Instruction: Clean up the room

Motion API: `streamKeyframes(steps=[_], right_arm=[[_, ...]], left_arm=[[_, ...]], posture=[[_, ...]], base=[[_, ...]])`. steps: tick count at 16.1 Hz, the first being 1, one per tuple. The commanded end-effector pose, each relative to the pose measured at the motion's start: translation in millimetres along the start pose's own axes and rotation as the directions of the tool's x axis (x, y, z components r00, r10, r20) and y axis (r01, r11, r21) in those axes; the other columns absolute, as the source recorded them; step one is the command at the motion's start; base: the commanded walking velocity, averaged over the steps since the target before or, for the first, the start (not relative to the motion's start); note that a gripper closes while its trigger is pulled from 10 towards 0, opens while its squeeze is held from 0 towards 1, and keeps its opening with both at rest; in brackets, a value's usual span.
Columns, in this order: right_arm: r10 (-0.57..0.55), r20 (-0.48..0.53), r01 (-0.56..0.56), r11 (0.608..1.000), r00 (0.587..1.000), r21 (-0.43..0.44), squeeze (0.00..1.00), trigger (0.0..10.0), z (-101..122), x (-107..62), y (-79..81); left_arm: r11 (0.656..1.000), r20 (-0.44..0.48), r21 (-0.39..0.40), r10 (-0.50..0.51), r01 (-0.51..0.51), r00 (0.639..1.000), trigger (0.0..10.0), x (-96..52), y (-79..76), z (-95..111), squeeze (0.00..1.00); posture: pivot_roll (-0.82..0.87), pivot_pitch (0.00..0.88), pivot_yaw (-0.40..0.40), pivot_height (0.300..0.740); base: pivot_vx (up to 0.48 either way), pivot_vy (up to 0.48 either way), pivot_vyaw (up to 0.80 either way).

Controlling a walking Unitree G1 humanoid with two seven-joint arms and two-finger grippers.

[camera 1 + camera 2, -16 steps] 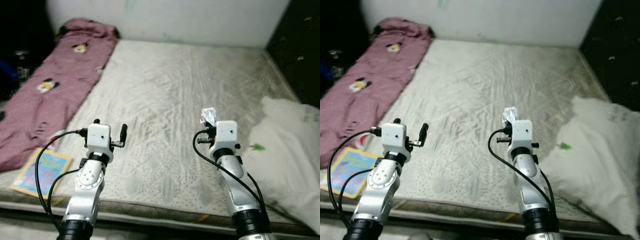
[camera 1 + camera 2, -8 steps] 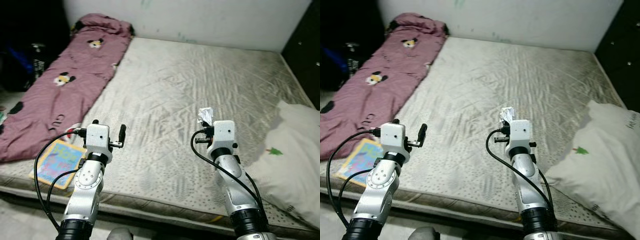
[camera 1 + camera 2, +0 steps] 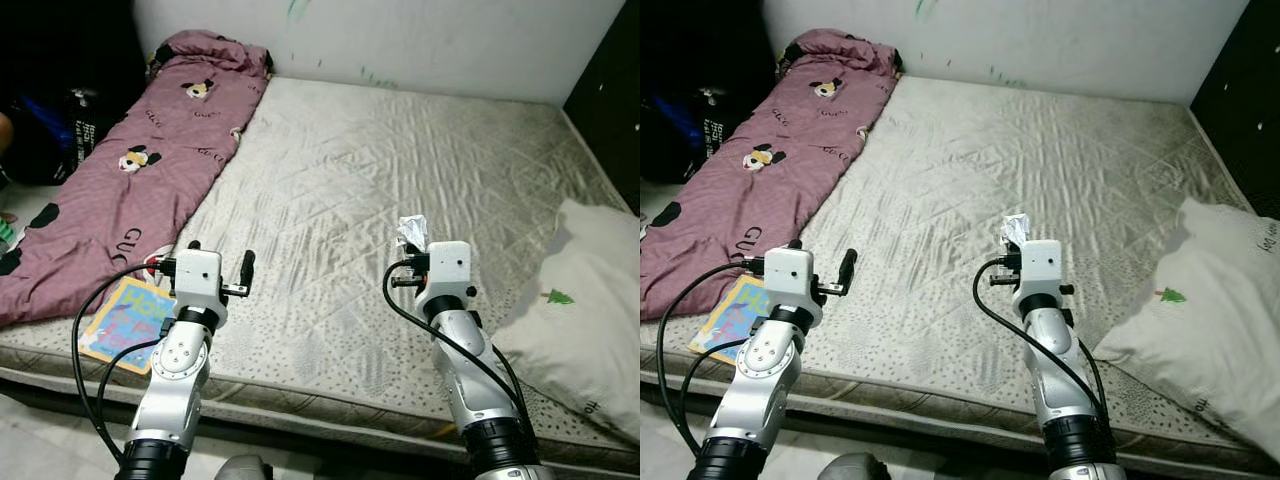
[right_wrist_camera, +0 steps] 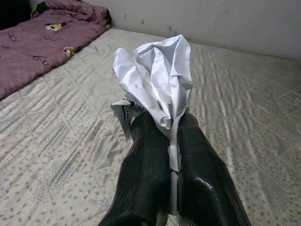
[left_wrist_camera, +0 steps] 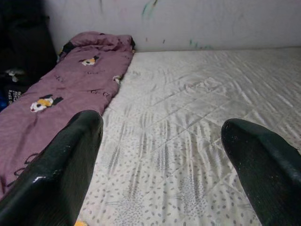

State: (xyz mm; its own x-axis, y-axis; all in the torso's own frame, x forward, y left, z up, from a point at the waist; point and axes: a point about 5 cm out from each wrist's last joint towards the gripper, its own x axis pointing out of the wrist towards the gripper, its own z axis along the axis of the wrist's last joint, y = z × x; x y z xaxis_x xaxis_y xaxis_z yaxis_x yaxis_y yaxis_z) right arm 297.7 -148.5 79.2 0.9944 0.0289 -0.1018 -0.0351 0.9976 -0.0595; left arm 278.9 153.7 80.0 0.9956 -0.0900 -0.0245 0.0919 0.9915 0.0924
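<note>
While both arms hang over the mattress's near edge:
Right gripper (image 4: pixel 172 141): pinched tight on crumpled paper (image 4: pixel 157 84).
Left gripper (image 5: pixel 160 155): fingers spread wide, holding nothing.
Mattress (image 3: pixel 380 180): blanket (image 3: pixel 130 170) along left side, book (image 3: pixel 125 325) at its near corner, pillow (image 3: pixel 590 300) at right.

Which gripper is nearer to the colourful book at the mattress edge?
Left. The left gripper is raised just beside the book, on its side of the mattress. The right gripper, shut on crumpled paper, is far across toward the pillow.
</note>
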Motion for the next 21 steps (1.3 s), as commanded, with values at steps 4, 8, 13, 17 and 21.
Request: streamKeyframes(steps=[4,8,13,17,21], right_arm=[[0.002,0.007,-0.002,1.000,1.000,0.006,0.00,10.0,0.9,-0.9,-0.4],[0.004,0.005,-0.004,1.000,1.000,0.006,0.00,10.0,0.7,-0.7,0.1],[0.003,0.002,-0.003,1.000,1.000,0.007,0.00,10.0,0.6,0.3,1.1],[0.002,0.000,-0.002,1.000,1.000,0.006,0.00,10.0,0.4,1.1,1.1],[0.004,-0.004,-0.004,1.000,1.000,0.000,0.00,10.0,0.1,2.7,0.8]], left_arm=[[1.000,-0.015,0.002,-0.001,0.001,1.000,10.0,-2.1,1.0,-1.5,0.00],[1.000,-0.020,0.001,0.001,-0.001,1.000,10.0,-2.0,1.0,-2.2,0.00],[1.000,-0.018,0.006,0.000,0.000,1.000,10.0,-1.1,1.8,-1.6,0.00],[1.000,-0.020,0.007,0.001,-0.001,1.000,10.0,0.0,1.7,-1.7,0.00],[1.000,0.010,0.004,-0.005,0.005,1.000,10.0,1.3,0.6,1.4,0.00]], posture=[[0.07,0.000,-0.007,0.740],[0.07,0.000,-0.008,0.740],[0.07,0.000,-0.005,0.740],[0.07,0.000,-0.005,0.740],[0.07,0.000,-0.007,0.740]], base=[[0.000,0.480,0.00],[0.000,0.480,0.00],[0.000,0.444,0.00],[0.000,0.473,0.00],[0.000,0.093,0.00]])
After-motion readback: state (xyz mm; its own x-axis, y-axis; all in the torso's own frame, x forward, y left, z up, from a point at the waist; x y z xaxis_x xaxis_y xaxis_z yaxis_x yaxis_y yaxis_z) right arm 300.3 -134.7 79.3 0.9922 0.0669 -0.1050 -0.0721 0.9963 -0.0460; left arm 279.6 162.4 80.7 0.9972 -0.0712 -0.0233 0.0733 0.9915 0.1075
